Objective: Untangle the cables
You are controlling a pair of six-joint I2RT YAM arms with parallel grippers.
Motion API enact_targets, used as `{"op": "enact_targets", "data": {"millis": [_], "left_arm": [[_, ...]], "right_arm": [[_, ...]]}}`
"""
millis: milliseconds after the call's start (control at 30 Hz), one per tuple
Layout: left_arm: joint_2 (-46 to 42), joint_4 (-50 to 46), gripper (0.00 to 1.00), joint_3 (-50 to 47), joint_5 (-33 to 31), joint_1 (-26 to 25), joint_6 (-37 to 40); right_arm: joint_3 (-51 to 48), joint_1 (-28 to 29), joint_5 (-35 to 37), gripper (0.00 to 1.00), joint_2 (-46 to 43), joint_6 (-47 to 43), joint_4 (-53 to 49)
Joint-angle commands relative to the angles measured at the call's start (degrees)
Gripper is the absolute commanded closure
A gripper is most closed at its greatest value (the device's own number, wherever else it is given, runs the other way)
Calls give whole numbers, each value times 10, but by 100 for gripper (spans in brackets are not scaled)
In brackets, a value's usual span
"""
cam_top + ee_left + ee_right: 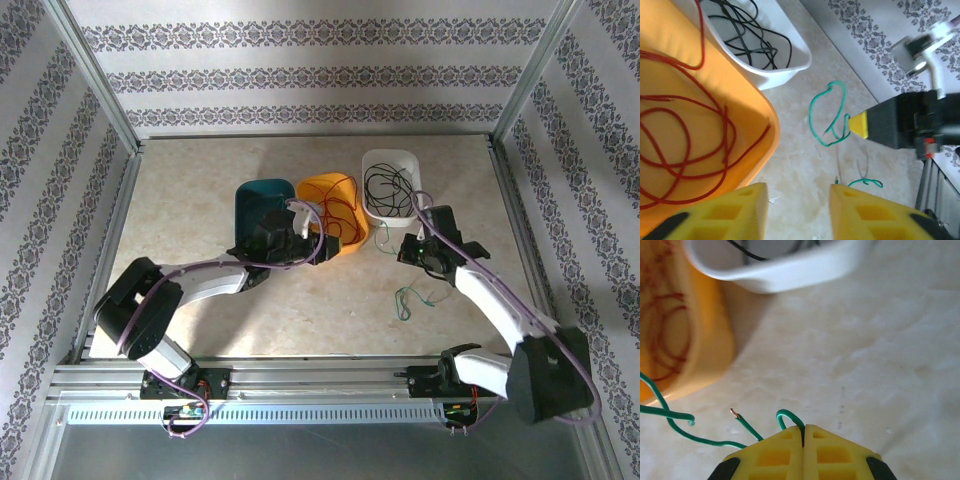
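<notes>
Red cable (726,135), black cable (760,47) binned; green cable (811,115) on table (800,160)

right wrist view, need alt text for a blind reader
The right gripper, yellow fingers shut, pinches a thin green cable that trails left over a beige table. Behind sit an orange bin holding red cable and a white bin.

Looking like a lab test booth: showing bare metal frame posts (93,75) at upper left and right, patterned wall panels (320,80) across the top, a tabletop (200,170) mid-frame, a slotted rail (300,412) along the bottom.
</notes>
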Motion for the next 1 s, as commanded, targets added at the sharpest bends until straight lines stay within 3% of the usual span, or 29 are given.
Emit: {"op": "enact_targets", "data": {"millis": [0, 167, 333, 433, 533, 633, 800, 967], "left_arm": [[27, 90, 49, 34, 64, -9, -28], [54, 108, 41, 64, 108, -25, -20], [76, 91, 41, 80, 80, -32, -11], [84, 84, 52, 85, 51, -32, -9], [83, 90, 80, 80, 24, -32, -9], [68, 93, 98, 70, -20, -32, -5], [16, 93, 100, 34, -125, -31, 6], [-30, 119, 100, -1, -199, -31, 7]], "right_arm": [[-9, 7, -83, 100, -32, -16, -11], [-3, 25, -124, 100, -31, -6, -4], [9, 59, -137, 100, -21, 0, 12], [13, 68, -139, 100, -21, 3, 15], [13, 68, -127, 100, -24, 8, 12], [8, 66, -89, 100, -31, 18, 5], [-12, 54, -17, 100, -46, 55, -4], [-24, 54, -20, 100, -44, 82, 15]]}}
